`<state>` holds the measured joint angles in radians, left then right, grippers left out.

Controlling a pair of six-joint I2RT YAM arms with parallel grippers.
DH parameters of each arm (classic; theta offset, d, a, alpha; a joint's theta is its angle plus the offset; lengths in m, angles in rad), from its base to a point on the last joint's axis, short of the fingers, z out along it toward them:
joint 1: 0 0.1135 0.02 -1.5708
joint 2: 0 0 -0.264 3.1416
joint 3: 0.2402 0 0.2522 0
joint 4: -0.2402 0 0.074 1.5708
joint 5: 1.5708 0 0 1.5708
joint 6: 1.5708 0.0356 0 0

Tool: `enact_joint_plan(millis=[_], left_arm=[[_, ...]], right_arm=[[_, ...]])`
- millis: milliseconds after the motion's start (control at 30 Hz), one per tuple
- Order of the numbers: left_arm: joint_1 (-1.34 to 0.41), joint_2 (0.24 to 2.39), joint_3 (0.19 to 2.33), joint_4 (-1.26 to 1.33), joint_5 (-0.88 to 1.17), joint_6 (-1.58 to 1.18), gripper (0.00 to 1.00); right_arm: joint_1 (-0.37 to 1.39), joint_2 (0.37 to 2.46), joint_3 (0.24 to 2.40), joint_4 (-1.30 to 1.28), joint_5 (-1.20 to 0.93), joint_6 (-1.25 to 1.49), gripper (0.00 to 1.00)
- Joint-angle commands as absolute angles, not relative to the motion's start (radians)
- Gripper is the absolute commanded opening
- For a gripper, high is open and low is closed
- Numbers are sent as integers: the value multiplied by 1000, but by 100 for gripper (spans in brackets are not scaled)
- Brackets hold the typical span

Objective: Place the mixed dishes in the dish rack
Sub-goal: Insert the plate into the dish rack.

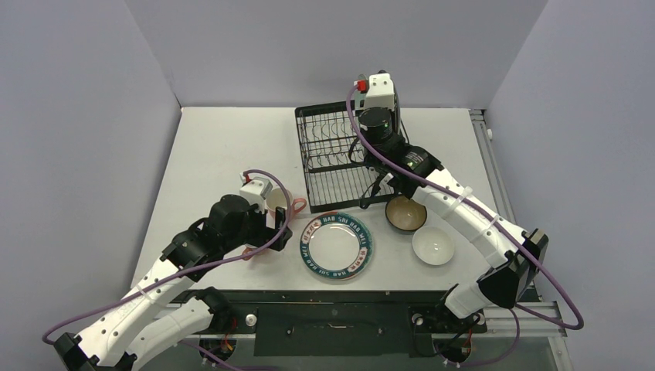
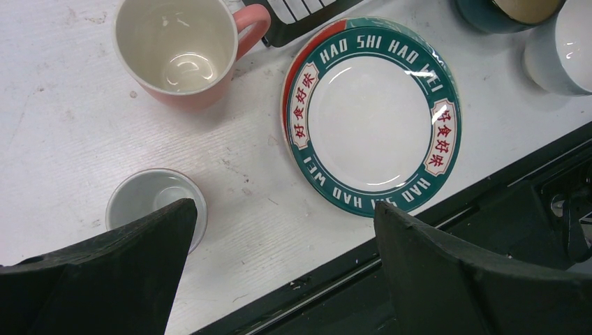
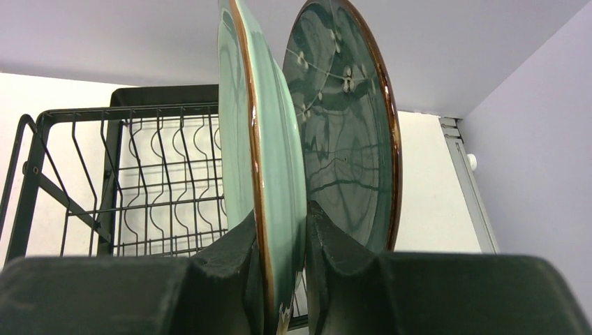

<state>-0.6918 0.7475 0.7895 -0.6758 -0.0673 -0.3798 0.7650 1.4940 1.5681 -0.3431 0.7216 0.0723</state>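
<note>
Left fingers are hanging wide open and empty over the tabletop, nearest the pink mug ahead-left and the teal-rimmed plate reading "HAO SHI HAO WEI". Right fingers are pinching the light green plate upright, edge-on, with the dark teal plate just beside it; slots of the dish rack are lying leftward.

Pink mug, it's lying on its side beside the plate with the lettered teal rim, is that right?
Not quite. The pink mug stands upright, mouth up, beside the plate with the lettered teal rim. The left wrist view looks straight down into it.
</note>
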Motion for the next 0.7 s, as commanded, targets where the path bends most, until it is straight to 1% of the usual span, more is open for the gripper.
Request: enact_joint_plan(millis=[0, 667], left_arm=[[-687, 741, 787, -631, -58, -362, 96], [-685, 739, 787, -632, -59, -361, 96]], right_arm=[[767, 1443, 1591, -227, 795, 91, 0], [761, 1551, 1647, -304, 767, 82, 0]])
